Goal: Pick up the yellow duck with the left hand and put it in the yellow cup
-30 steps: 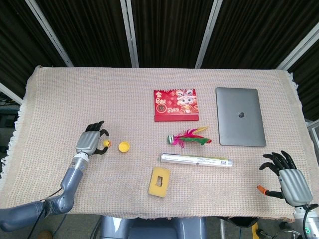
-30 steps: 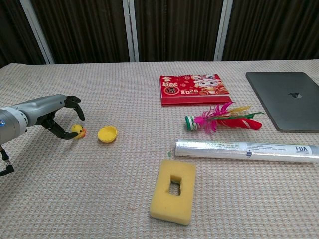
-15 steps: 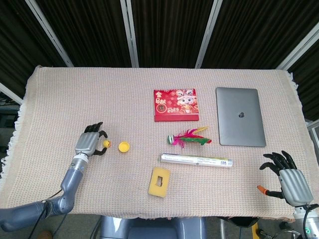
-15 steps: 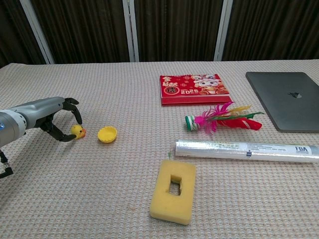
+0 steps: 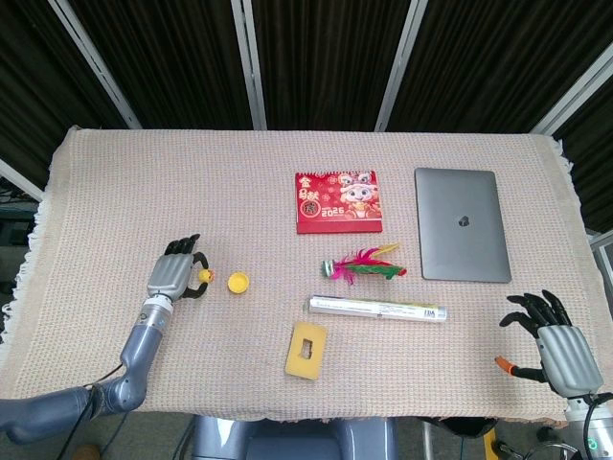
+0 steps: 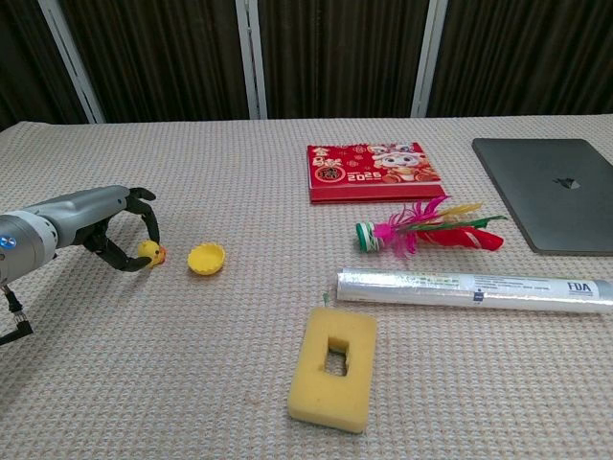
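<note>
We see the left hand (image 6: 120, 225) at about eight o'clock on the cloth-covered table (image 5: 144, 192), its fingers curled around the yellow duck (image 6: 149, 253) — pinching it while it sits on the cloth. Just to the duck's three o'clock, apart from it, stands the yellow cup (image 6: 206, 258), mouth up. The right hand (image 5: 554, 340) hovers over the table's five o'clock corner — fingers spread, holding nothing. Further toward three o'clock of the cup lies a foil roll (image 5: 377, 309).
</note>
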Action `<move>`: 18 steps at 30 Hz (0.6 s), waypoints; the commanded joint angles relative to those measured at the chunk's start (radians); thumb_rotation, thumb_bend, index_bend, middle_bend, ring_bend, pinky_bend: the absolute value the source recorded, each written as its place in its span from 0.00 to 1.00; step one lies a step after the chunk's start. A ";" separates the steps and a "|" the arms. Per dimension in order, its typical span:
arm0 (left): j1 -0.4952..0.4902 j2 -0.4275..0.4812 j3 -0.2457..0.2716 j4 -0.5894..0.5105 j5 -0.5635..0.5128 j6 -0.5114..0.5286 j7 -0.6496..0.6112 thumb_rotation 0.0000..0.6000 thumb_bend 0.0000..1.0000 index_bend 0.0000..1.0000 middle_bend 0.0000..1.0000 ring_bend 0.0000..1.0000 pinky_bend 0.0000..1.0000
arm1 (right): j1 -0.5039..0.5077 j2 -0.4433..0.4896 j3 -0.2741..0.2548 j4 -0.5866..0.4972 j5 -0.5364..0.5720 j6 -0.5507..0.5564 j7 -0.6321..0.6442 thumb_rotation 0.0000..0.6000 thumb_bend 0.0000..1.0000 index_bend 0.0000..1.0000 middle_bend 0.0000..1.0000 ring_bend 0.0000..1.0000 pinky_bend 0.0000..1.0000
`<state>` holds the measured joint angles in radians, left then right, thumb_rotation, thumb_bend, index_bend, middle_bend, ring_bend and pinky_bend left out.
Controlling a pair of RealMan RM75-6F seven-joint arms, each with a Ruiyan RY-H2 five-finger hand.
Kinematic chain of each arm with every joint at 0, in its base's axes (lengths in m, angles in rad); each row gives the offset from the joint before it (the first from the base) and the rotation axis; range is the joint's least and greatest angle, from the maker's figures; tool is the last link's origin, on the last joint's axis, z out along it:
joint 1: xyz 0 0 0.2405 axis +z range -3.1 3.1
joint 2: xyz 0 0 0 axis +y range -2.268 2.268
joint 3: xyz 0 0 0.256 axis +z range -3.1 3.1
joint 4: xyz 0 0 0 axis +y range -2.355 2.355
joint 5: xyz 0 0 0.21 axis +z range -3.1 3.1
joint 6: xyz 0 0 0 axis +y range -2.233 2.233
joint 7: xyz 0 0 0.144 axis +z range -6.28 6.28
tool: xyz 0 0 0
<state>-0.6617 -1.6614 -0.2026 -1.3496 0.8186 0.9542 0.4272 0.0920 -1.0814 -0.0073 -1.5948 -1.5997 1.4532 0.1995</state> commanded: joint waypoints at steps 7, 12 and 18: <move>-0.003 0.001 0.004 -0.006 -0.010 0.010 0.011 1.00 0.37 0.46 0.00 0.00 0.00 | -0.001 0.000 0.000 0.000 -0.001 0.001 -0.001 1.00 0.02 0.43 0.18 0.12 0.05; -0.003 0.006 0.007 -0.009 -0.010 0.018 0.015 1.00 0.38 0.46 0.00 0.00 0.00 | -0.001 -0.001 0.000 0.000 -0.001 0.002 -0.001 1.00 0.02 0.43 0.18 0.12 0.05; 0.005 0.027 0.000 -0.027 0.002 0.039 0.001 1.00 0.38 0.47 0.00 0.00 0.00 | -0.001 -0.001 0.000 0.000 0.002 0.000 -0.002 1.00 0.02 0.43 0.17 0.12 0.05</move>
<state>-0.6589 -1.6382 -0.2006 -1.3728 0.8176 0.9901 0.4317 0.0915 -1.0822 -0.0070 -1.5949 -1.5978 1.4532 0.1971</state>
